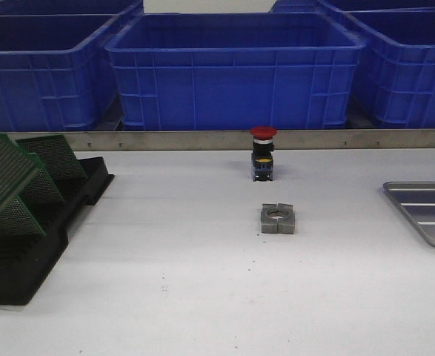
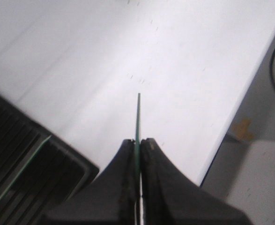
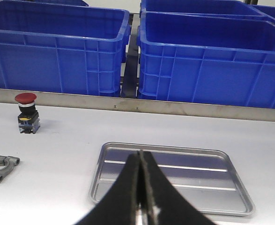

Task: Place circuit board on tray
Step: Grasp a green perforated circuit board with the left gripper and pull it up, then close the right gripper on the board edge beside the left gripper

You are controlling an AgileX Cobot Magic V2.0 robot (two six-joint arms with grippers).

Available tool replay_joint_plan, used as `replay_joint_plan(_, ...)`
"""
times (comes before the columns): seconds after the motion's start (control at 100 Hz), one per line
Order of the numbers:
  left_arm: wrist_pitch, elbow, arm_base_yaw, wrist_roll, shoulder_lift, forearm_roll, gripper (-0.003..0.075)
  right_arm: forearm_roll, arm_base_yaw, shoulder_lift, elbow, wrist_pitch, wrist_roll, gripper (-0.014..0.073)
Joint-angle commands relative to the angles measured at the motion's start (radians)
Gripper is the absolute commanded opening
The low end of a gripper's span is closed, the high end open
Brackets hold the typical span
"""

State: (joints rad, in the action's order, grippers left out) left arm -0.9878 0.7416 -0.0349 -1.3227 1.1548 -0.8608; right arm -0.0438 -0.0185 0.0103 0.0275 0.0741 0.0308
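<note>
My left gripper (image 2: 137,140) is shut on a green circuit board (image 2: 138,115), seen edge-on and sticking out past the fingertips above the white table, beside the black rack (image 2: 20,164). In the front view, green boards (image 1: 6,178) lean over the black slotted rack (image 1: 32,245) at the far left; neither gripper shows there. The grey metal tray (image 1: 424,211) lies at the right edge of the table. My right gripper (image 3: 141,157) is shut and empty, hovering over the near side of the tray (image 3: 184,173), whose floor holds nothing.
A red push button (image 1: 262,153) stands at mid-table and a grey metal clamp (image 1: 278,219) lies in front of it. Both show in the right wrist view, the button (image 3: 26,112) and the clamp (image 3: 1,168). Blue crates (image 1: 232,74) line the back behind a metal strip.
</note>
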Motion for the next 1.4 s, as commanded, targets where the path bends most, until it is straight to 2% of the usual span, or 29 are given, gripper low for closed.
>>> replay_joint_plan(0.0, -0.028, 0.032, -0.032, 0.007, -0.017, -0.169, -0.0017, -0.011, -0.003, 0.02, 0.001, -0.074, -0.001, -0.006)
replay_joint_plan(0.11, -0.024, 0.032, -0.106, -0.05, -0.008, -0.259, -0.0017, -0.011, -0.003, 0.02, 0.001, -0.074, -0.001, -0.006)
replay_joint_plan(0.22, -0.026, 0.032, -0.222, -0.124, 0.028, -0.351, -0.0017, -0.011, -0.003, 0.02, 0.001, -0.074, -0.001, -0.006)
replay_joint_plan(0.44, 0.025, 0.032, -0.45, -0.133, 0.128, -0.542, -0.0017, -0.011, -0.003, 0.02, 0.001, -0.118, -0.001, -0.006)
replay_joint_plan(0.58, 0.027, 0.034, -0.529, -0.132, 0.186, -0.593, -0.0017, -0.01, -0.001, 0.02, -0.001, -0.137, 0.0, -0.006)
replay_joint_plan(0.68, 0.027, 0.034, -0.554, -0.132, 0.215, -0.604, -0.0017, -0.006, 0.009, 0.02, -0.04, -0.061, 0.009, -0.0057)
replay_joint_plan(0.85, 0.027, 0.034, -0.555, -0.132, 0.222, -0.606, -0.0017, -0.006, 0.011, -0.031, -0.206, 0.222, 0.009, -0.006)
replay_joint_plan(1.03, 0.027, 0.034, -0.555, -0.173, 0.222, -0.605, -0.0017, 0.044, 0.011, -0.184, -0.377, 0.46, 0.008, -0.006)
replay_joint_plan(1.19, 0.027, 0.034, -0.555, -0.173, 0.222, -0.606, -0.0017, 0.176, 0.011, -0.351, -0.5, 0.599, -0.031, -0.006)
replay_joint_plan(1.3, 0.027, 0.034, -0.555, -0.173, 0.222, -0.606, -0.0017, 0.307, 0.011, -0.489, -0.557, 0.662, -0.143, -0.0051)
replay_joint_plan(1.39, 0.027, 0.034, -0.555, -0.173, 0.222, -0.606, -0.0017, 0.465, 0.011, -0.599, -0.582, 0.696, -0.271, 0.0013)
